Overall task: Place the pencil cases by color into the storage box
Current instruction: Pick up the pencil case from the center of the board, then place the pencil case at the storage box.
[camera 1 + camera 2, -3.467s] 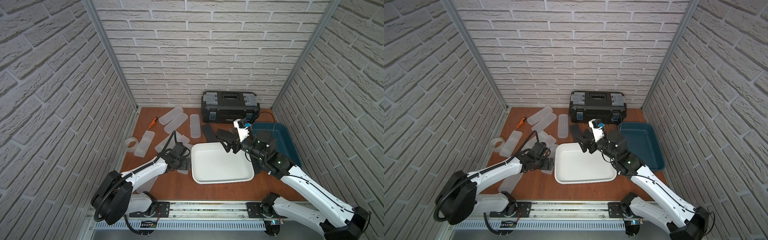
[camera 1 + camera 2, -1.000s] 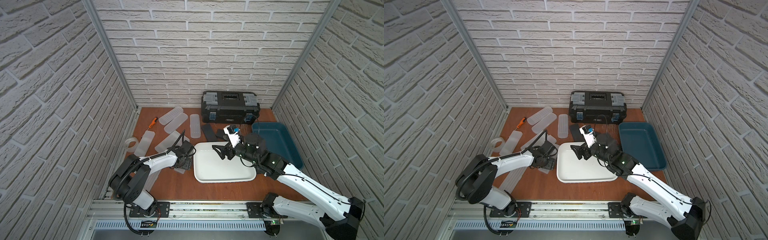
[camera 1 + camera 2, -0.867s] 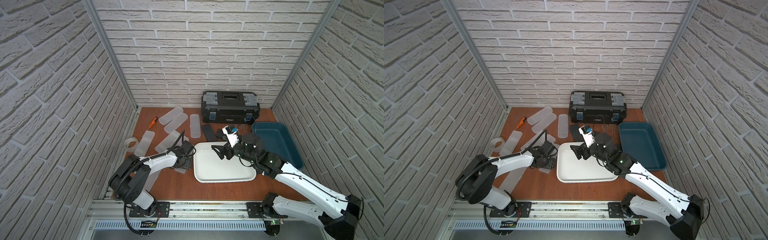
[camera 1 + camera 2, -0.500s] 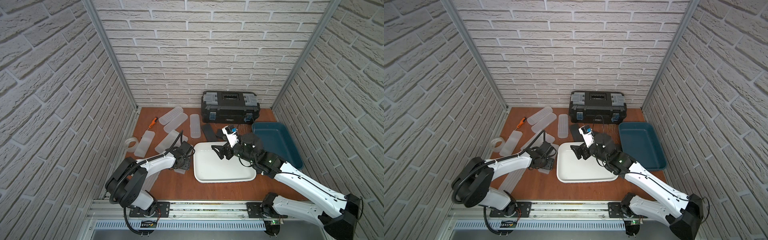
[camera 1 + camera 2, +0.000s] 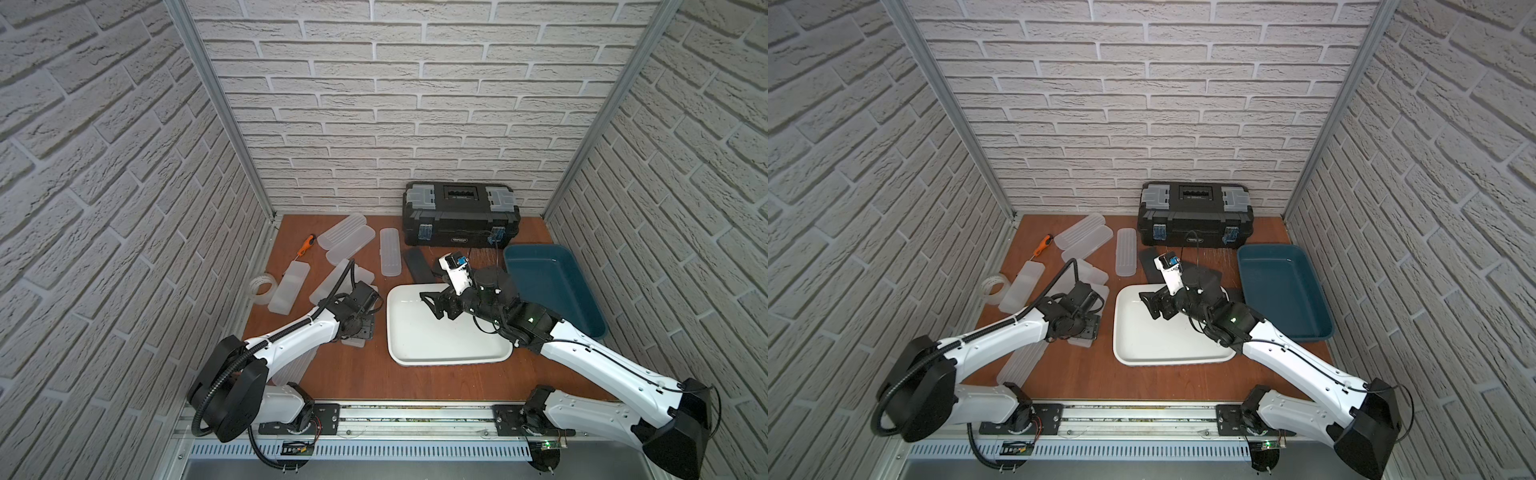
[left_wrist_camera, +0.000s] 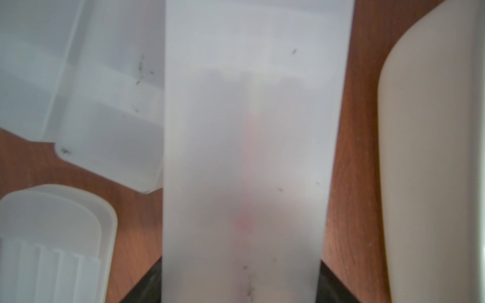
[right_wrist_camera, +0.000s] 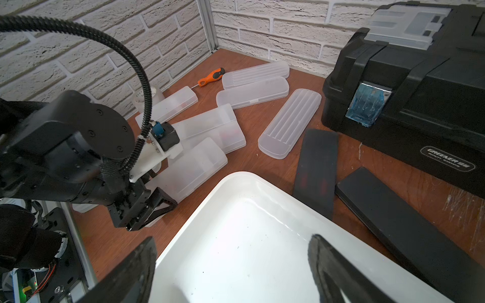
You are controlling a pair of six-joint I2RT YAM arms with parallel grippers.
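Black plastic toolbox (image 5: 457, 214), back edge of tabletop (image 5: 353, 376); white rectangular plastic tray (image 5: 449, 360), front centre. Frosted translucent pencil cases (image 5: 348, 244) over the left half; matte black pencil cases (image 5: 417, 266) between toolbox and tray. Left gripper (image 7: 147, 207) clamped on one frosted case (image 6: 244, 157) beside the tray; right gripper (image 7: 232, 240), jaws apart, above it.

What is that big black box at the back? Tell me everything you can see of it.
The toolbox is black plastic, shut, with two blue front latches, grey-clear lidded compartments flanking a recessed top handle, and a GREENER label. It stands level on the wooden table, close to the back wall.
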